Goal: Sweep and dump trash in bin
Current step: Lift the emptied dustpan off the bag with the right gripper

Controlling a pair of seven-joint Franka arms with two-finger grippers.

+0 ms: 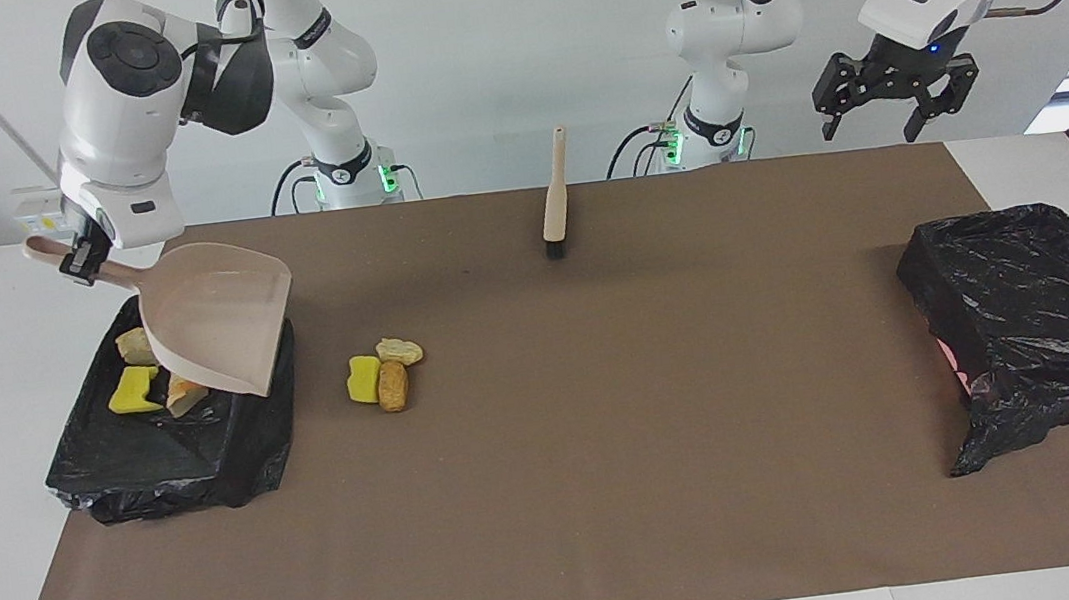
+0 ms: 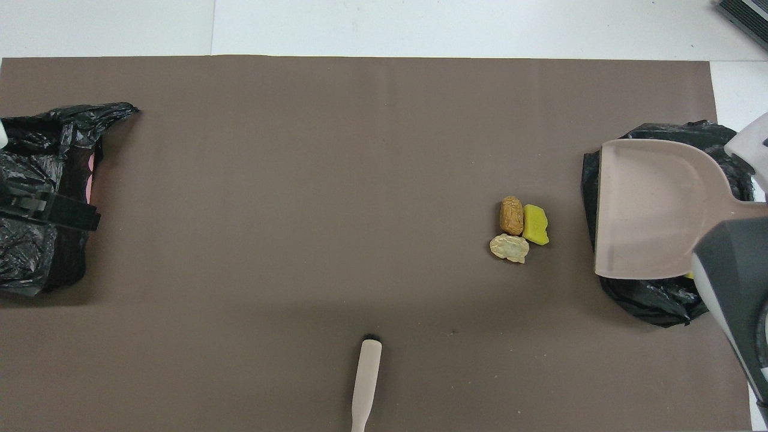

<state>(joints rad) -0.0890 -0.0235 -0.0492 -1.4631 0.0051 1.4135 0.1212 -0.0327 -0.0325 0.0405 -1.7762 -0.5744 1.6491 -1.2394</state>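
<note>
- While three pieces of trash (image 1: pixel 384 370) lie loose on the table (image 1: pixel 610 432) — one yellow, one pale, one orange-brown, touching in a tight cluster — others already rest in the black-lined bin (image 1: pixel 161 463) at the right arm's end.
- Sits just beside that bin, toward the table's middle, the cluster; no clear long axis, only a compact clump.
- Hangs over the bin, mouth turned toward the cluster and tilted down, the beige dustpan (image 1: pixel 220 321), its handle pinched in the right tool (image 1: pixel 82 259), fingers pressed onto it.
- Judged from this: next move hinges on a short drop from bin to table, pan lip set down facing the clump.
- Lies near the robots at mid-table, handle pointing toward them, the brush (image 1: pixel 554 192) — untouched.
- Hovers spread and empty, the left tool (image 1: pixel 893 93), waiting above the table edge near the second black bin (image 1: pixel 1029 314); well apart from the cluster, nearer the brush.
</note>
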